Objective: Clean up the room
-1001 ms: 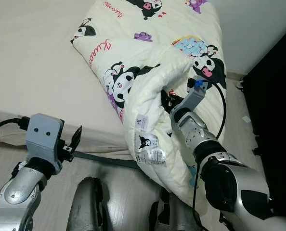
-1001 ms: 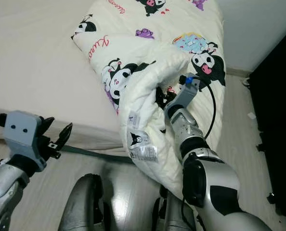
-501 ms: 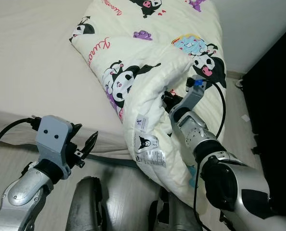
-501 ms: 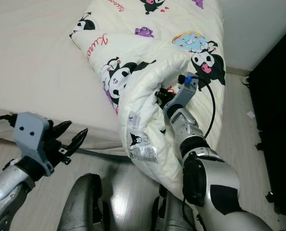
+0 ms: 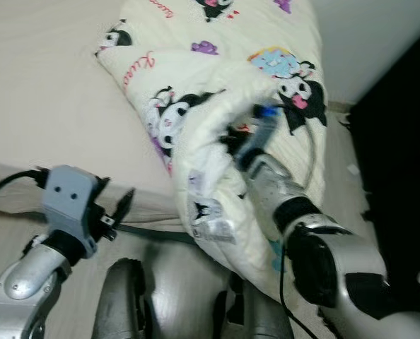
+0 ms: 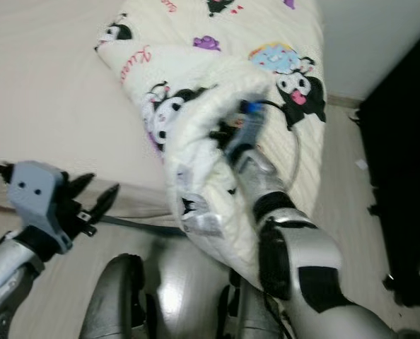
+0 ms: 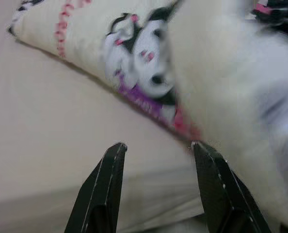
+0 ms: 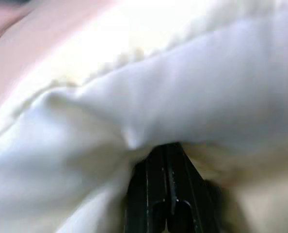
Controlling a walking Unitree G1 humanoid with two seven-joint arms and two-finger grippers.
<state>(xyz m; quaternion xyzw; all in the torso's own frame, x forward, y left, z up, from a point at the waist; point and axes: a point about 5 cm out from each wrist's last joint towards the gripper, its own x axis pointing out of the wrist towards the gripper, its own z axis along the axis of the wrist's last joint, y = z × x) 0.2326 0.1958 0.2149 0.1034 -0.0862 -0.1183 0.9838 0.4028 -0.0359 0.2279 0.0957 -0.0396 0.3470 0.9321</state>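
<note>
A cream quilt (image 5: 196, 78) printed with black-and-white cartoon figures lies bunched on the bed (image 5: 47, 106), one fold hanging over the bed's near edge. My right gripper (image 5: 232, 139) is shut on that fold; in the right wrist view its fingers (image 8: 166, 189) are pressed together with cream fabric draped over them. Left of the hanging fold, my left gripper (image 5: 118, 199) stands open and empty beside the mattress edge. In the left wrist view its fingertips (image 7: 112, 160) point at the quilt's cartoon print (image 7: 144, 63).
A tall black piece of furniture (image 5: 401, 141) stands at the right, with a strip of pale floor (image 5: 337, 141) between it and the bed. A dark strap (image 5: 153, 233) runs along the bed's base. My own legs (image 5: 125, 296) are below.
The picture has blurred and shifted. My right gripper has carried the quilt fold a little to the left. My left gripper came toward the quilt, then drew back slightly, still open.
</note>
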